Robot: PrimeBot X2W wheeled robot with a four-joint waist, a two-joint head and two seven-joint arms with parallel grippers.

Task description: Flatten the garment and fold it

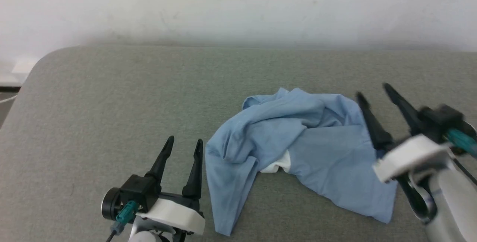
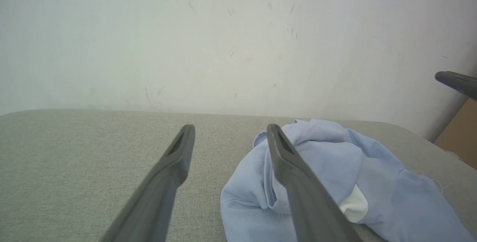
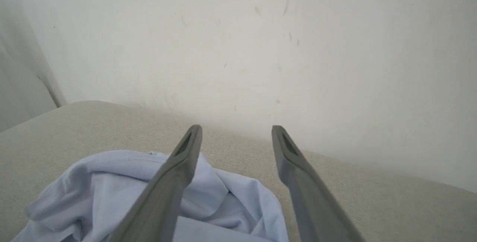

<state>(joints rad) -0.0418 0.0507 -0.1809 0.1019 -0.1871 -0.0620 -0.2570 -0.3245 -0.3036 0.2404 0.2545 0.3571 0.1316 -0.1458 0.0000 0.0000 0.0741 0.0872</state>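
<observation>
The garment point(image 1: 298, 148) is a light blue shirt lying crumpled in a heap on the grey padded table point(image 1: 111, 96), right of centre, with a bit of white collar showing under a fold. My left gripper point(image 1: 185, 143) stands open just left of the heap, nothing between its fingers. Over the heap's right edge, my right gripper point(image 1: 373, 91) is open and raised, holding nothing. In the left wrist view the garment point(image 2: 335, 175) lies to the right of the open left gripper point(image 2: 231, 128). The right wrist view has the garment point(image 3: 111, 193) below and left of the open right gripper point(image 3: 236, 128).
A pale scuffed wall point(image 1: 238, 7) runs close behind the table's far edge. The table's rounded corner point(image 1: 41, 61) is at the far left. A brown cardboard piece point(image 2: 460, 137) sits beyond the table's right end. Bare cloth surface stretches left of the heap.
</observation>
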